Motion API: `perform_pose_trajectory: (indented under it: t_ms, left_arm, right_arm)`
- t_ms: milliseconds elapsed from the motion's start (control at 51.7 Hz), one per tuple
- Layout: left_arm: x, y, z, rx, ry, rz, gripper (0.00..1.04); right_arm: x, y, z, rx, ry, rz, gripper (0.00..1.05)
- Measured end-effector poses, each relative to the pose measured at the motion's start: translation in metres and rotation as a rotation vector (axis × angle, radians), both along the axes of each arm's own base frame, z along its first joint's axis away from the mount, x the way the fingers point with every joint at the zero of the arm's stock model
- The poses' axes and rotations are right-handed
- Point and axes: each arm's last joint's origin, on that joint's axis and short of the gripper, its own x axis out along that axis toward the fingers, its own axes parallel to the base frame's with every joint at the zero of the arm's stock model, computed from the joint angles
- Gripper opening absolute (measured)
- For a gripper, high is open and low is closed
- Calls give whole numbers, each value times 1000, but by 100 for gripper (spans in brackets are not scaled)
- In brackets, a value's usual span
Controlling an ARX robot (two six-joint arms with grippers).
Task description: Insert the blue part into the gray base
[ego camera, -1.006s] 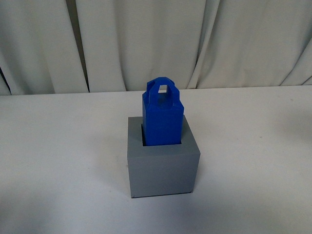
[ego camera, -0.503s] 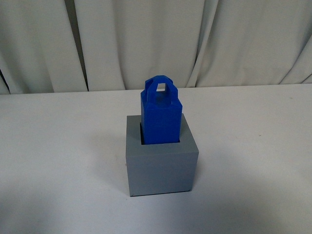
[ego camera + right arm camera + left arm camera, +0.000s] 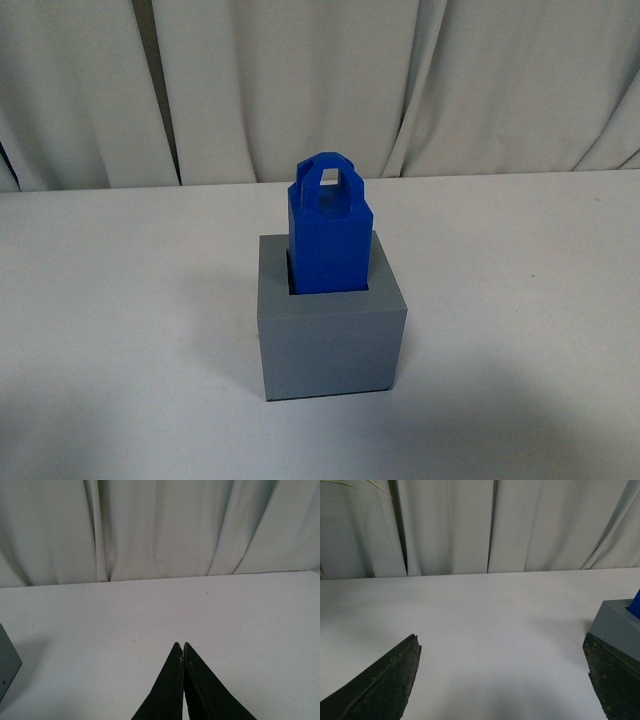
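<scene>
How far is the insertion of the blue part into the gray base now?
Done: the blue part stands upright in the recess of the gray base. In hand: nothing; the left gripper is open, the right gripper shut and empty. Left: seemingly nothing, though seating depth is hidden.

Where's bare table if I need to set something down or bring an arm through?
The table is bare on both sides of the gray base, from the base out to the table's side edges, and behind it up to the curtain. The only occupied spot is the middle, where the blue part stands in the base. The left tool hangs open beside the base; the right tool is shut over bare table.
</scene>
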Motion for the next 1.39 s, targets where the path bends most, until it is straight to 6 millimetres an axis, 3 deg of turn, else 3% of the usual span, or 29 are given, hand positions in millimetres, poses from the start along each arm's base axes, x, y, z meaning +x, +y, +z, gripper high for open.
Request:
perform_pose_trajectory:
  t_ms: [213, 1394]
  left_arm:
    - [0, 0, 0, 0, 0, 0, 99]
    - [0, 0, 0, 0, 0, 0, 99]
  right_arm:
    - [-15, 0, -13, 1, -9, 1, 2]
    - [-50, 0, -13, 0, -13, 4, 3]
